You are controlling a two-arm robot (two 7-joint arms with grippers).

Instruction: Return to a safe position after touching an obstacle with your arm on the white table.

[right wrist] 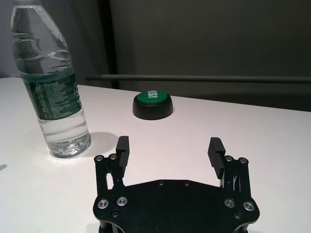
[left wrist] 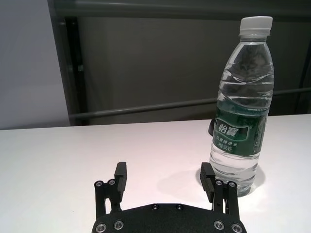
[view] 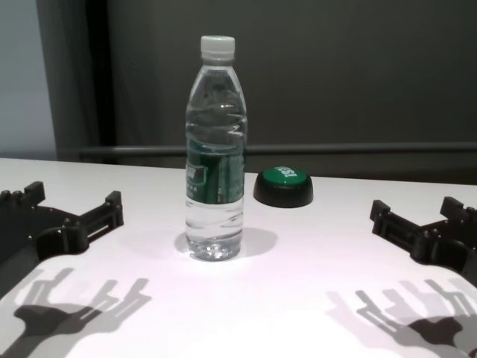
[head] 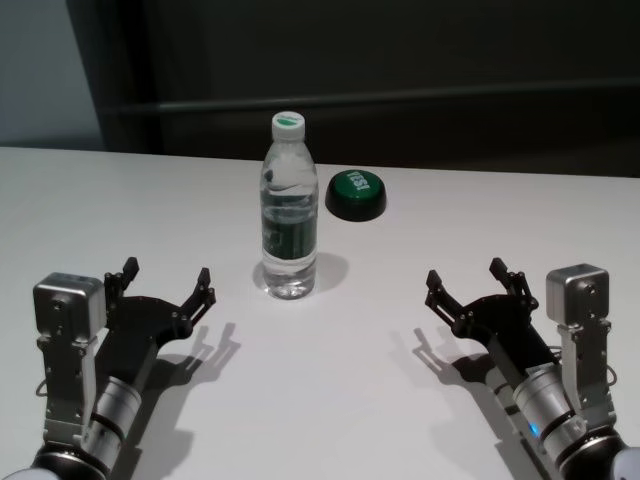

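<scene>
The obstacle (head: 289, 210) is a tall clear water bottle with a white cap and a dark green label band. It stands upright near the middle of the white table (head: 330, 400), also visible as the obstacle (left wrist: 241, 107), (right wrist: 51, 87), (view: 215, 149). My left gripper (head: 167, 279) hovers open over the table's near left, a short way from the bottle and apart from it. My right gripper (head: 467, 278) is open at the near right, farther from the bottle. Nothing lies between either pair of fingers, as the left gripper (left wrist: 165, 177) and right gripper (right wrist: 169, 148) show.
A black-based green push button (head: 356, 193) sits on the table just behind and to the right of the bottle. A dark wall with a horizontal rail runs behind the table's far edge.
</scene>
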